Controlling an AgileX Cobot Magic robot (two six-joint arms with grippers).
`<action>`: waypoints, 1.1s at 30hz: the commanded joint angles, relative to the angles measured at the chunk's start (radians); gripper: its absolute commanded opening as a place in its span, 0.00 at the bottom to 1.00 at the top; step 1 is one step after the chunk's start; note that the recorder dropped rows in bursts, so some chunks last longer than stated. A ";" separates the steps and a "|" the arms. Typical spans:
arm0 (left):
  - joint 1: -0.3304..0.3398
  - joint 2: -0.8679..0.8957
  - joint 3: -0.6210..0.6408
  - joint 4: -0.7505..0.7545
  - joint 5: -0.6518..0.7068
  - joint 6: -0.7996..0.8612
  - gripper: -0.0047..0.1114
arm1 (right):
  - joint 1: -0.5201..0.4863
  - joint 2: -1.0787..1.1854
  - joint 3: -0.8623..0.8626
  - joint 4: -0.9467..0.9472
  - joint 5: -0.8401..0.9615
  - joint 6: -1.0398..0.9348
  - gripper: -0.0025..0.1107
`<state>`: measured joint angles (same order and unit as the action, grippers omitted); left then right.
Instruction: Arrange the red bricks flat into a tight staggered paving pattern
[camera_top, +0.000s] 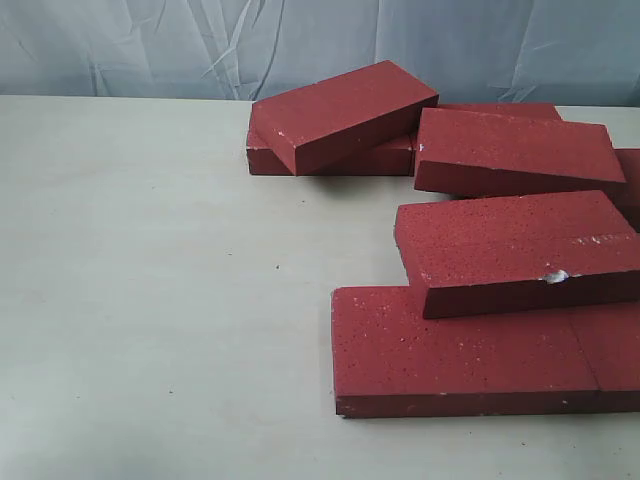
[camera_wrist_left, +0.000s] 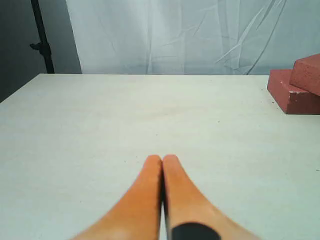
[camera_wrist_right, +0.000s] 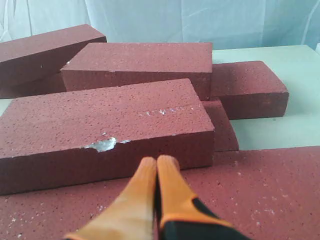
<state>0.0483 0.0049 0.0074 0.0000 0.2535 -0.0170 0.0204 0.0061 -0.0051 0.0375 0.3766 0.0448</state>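
Observation:
Several dark-red bricks lie in a loose heap at the right of the table. One brick (camera_top: 340, 115) leans tilted on another at the back. A second tilted brick (camera_top: 515, 150) lies to its right. A chipped brick (camera_top: 515, 250) rests slanted on the flat front brick (camera_top: 450, 355). My right gripper (camera_wrist_right: 157, 161) is shut and empty, its orange tips just in front of the chipped brick (camera_wrist_right: 100, 132), over the flat brick (camera_wrist_right: 270, 190). My left gripper (camera_wrist_left: 162, 159) is shut and empty over bare table, far from the bricks (camera_wrist_left: 295, 87). Neither gripper shows in the exterior view.
The pale table (camera_top: 150, 300) stretches bare to the left of the heap. A wrinkled light-blue cloth (camera_top: 150, 45) hangs behind the table's far edge. A dark stand (camera_wrist_left: 42, 40) rises beyond the table's corner in the left wrist view.

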 joint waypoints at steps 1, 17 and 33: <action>0.001 -0.005 -0.007 0.000 -0.014 -0.005 0.04 | 0.002 -0.006 0.005 0.000 -0.011 0.000 0.02; 0.001 -0.005 -0.007 0.000 -0.014 -0.005 0.04 | 0.002 -0.006 0.005 -0.002 -0.259 0.000 0.02; 0.001 -0.005 -0.007 0.000 -0.014 -0.005 0.04 | 0.002 -0.006 0.005 -0.002 -0.514 0.000 0.02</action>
<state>0.0483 0.0049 0.0074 0.0000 0.2535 -0.0170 0.0204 0.0061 -0.0010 0.0375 -0.1156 0.0463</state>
